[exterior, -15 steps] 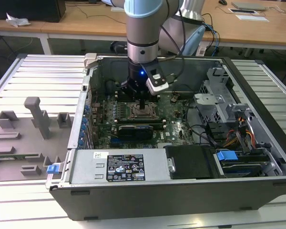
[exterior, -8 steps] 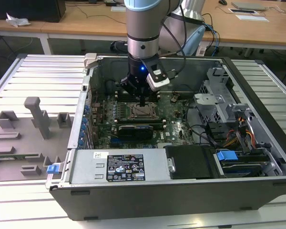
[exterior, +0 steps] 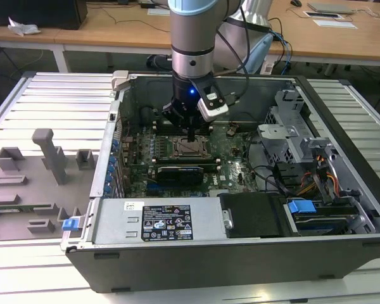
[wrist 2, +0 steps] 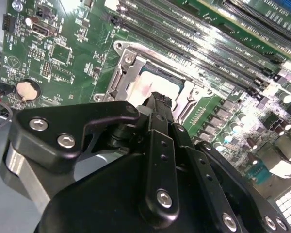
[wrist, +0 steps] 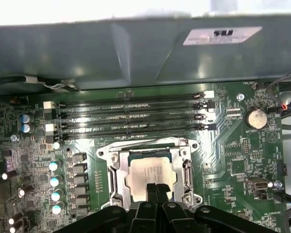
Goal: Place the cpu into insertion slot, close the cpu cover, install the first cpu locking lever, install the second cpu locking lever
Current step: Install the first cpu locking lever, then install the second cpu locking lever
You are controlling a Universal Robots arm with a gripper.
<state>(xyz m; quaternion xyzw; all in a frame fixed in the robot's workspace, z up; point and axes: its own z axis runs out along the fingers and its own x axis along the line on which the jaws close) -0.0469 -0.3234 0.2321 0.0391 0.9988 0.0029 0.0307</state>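
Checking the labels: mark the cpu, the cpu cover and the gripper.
cpu [wrist: 150,175], first wrist view: its pale metal top.
cpu cover [wrist: 187,174], first wrist view: one side bar of the frame.
gripper [wrist: 156,190], first wrist view: the fingertips, together over the cpu.

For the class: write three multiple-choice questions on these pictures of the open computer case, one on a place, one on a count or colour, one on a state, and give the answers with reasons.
1. Where is the gripper?
A. Just above the socket on the board
B. Over the grey tray outside the case
C. At the drive cage

2. What colour is the circuit board?
A. Red
B. Green
C. White

3. How does the cpu lie?
A. Held up in the air by the fingers
B. On the table beside the case
C. Flat in the insertion slot, metal top showing

Answers: 1 A, the exterior view shows the fingertips over the socket. 2 B, both wrist views show green. 3 C, the first wrist view shows the chip seated inside the metal frame.
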